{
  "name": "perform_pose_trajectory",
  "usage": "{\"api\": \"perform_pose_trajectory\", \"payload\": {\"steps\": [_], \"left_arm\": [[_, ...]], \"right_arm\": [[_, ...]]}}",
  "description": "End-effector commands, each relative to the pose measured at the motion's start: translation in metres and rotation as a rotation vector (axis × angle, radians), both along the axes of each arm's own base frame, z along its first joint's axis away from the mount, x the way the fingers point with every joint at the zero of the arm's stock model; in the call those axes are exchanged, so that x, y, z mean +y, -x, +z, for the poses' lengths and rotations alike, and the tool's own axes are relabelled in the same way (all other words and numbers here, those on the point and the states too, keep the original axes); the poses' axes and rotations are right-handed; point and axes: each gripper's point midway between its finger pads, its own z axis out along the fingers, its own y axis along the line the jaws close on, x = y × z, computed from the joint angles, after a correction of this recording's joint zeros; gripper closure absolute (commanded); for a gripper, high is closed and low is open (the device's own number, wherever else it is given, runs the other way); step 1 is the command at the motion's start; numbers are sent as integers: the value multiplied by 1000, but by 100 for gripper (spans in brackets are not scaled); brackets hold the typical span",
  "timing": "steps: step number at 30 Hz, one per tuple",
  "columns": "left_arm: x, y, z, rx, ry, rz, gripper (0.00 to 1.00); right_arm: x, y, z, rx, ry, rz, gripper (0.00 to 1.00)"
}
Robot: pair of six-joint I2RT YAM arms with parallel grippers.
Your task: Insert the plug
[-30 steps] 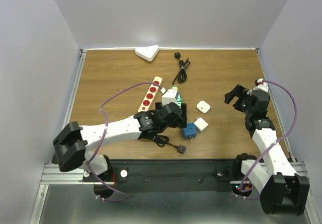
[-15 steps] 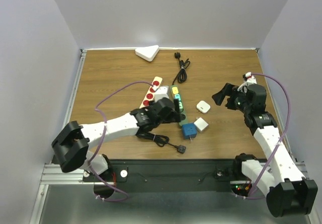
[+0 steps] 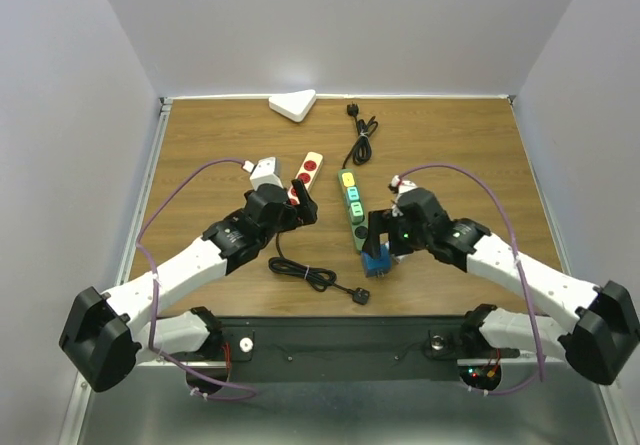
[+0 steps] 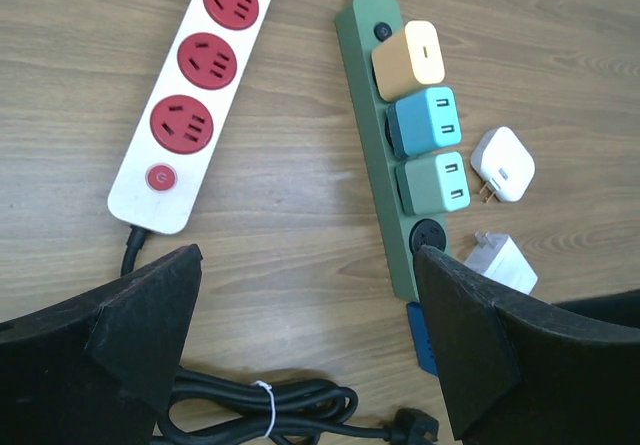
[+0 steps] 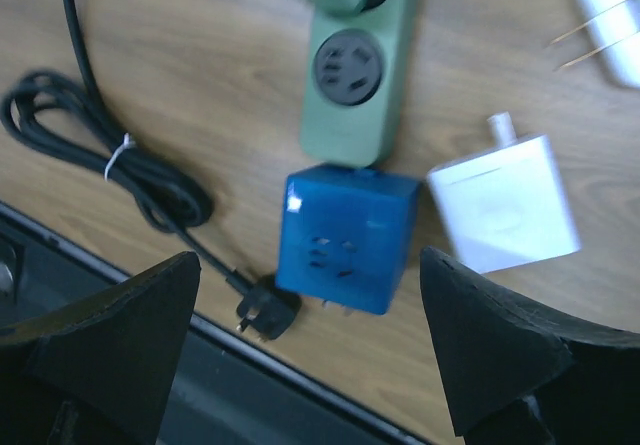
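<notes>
The right gripper [image 5: 310, 265], jaws spread wide and empty, hovers over the blue cube plug [image 5: 347, 237]. The plug lies between its fingers at the very end of the green power strip [image 5: 345, 135], whose free socket [image 5: 347, 65] sits just ahead. The left gripper [image 4: 310, 265], equally agape and holding nothing, hangs with the white power strip [image 4: 190, 105] ahead to its left and the green one ahead to its right.

Wooden table [image 3: 470, 155], power gear scattered.
White-red power strip [image 4: 205, 60]; green power strip [image 3: 352, 205] beside it; blue cube adapter [image 3: 377, 261] at its near end; two white chargers [image 4: 503, 163]; coiled black cord [image 3: 305, 273]; white triangular block [image 3: 292, 106] at far edge.
</notes>
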Motion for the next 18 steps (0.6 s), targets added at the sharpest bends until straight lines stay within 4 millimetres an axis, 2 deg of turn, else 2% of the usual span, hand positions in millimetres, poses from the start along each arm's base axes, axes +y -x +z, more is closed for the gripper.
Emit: {"api": "perform_pose_trajectory", "payload": {"steps": [1, 6, 10, 17, 18], "left_arm": [[6, -1, 1, -33, -4, -21, 1], [9, -2, 0, -42, -7, -37, 1], [12, -2, -1, -48, -18, -49, 1], [11, -1, -3, -58, -19, -73, 1], [11, -1, -3, -59, -18, -75, 1]], "right_arm": [[15, -1, 8, -24, 70, -40, 5], [14, 5, -16, 10, 169, -56, 5], [7, -2, -31, 7, 249, -80, 5], [14, -17, -38, -26, 301, -62, 5], [15, -18, -43, -18, 318, -56, 5]]}}
